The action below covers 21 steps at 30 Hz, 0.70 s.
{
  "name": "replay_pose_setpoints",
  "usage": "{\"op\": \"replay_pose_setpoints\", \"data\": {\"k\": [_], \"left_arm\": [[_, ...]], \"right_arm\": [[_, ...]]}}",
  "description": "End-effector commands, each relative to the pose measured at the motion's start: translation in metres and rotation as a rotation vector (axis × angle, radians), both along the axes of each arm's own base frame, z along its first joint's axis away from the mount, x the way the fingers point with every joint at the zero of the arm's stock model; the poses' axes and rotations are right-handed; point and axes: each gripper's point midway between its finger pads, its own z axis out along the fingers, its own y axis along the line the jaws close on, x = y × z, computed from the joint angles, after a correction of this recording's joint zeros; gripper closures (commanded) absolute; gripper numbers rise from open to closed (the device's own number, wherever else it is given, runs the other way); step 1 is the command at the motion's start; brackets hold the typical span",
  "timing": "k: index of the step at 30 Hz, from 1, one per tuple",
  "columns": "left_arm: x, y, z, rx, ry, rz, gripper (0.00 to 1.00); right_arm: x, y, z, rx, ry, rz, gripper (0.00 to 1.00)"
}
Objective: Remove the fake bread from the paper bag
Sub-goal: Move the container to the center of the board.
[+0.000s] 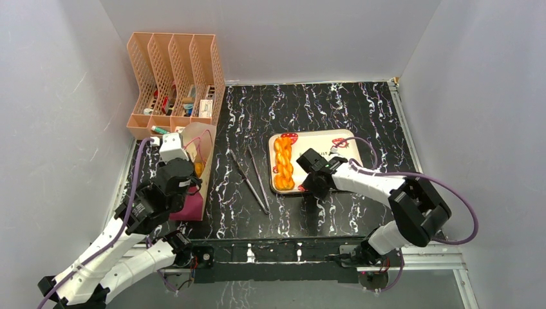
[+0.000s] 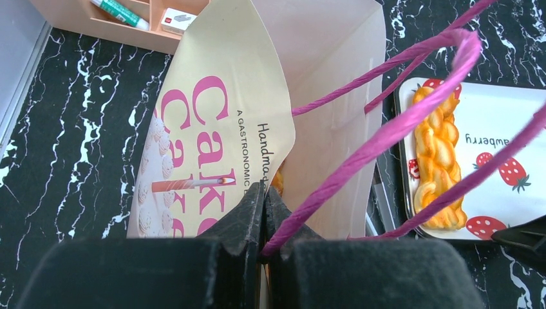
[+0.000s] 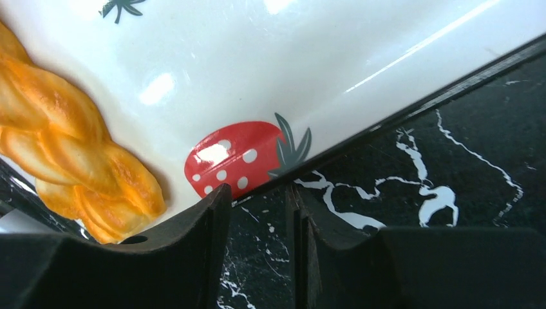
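Left claw (image 2: 263, 196) on "Cake"-lettered paper bag (image 2: 212, 96)

- Lettering on paper bag (image 2: 212, 129) vanishes behind left claw (image 2: 263, 215).
- Right wrist view's edge crops braided loaf (image 3: 71, 148).
- Contents of file rack (image 1: 174, 84) include a small white box.

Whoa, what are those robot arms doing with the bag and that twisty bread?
The left pincer is pinched shut on the paper bag at its rim, beside a purple handle. The braided loaf lies out on the strawberry tray. The right pincer sits slightly open and empty at that tray's near edge. An orange piece shows inside the bag.
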Motion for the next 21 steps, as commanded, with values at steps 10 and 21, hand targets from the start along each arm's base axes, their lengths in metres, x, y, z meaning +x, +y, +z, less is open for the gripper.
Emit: {"op": "replay_pose_setpoints", "data": {"k": [10,21], "left_arm": [[-0.01,0.007,-0.009,0.076,0.078,-0.022,1.0],[-0.013,0.012,-0.011,0.094,0.091,-0.019,1.0]], "right_arm": [[0.028,0.024,-0.02,0.123,0.014,-0.11,0.84],[0.067,0.049,-0.027,0.253,0.023,-0.218,1.0]]}}
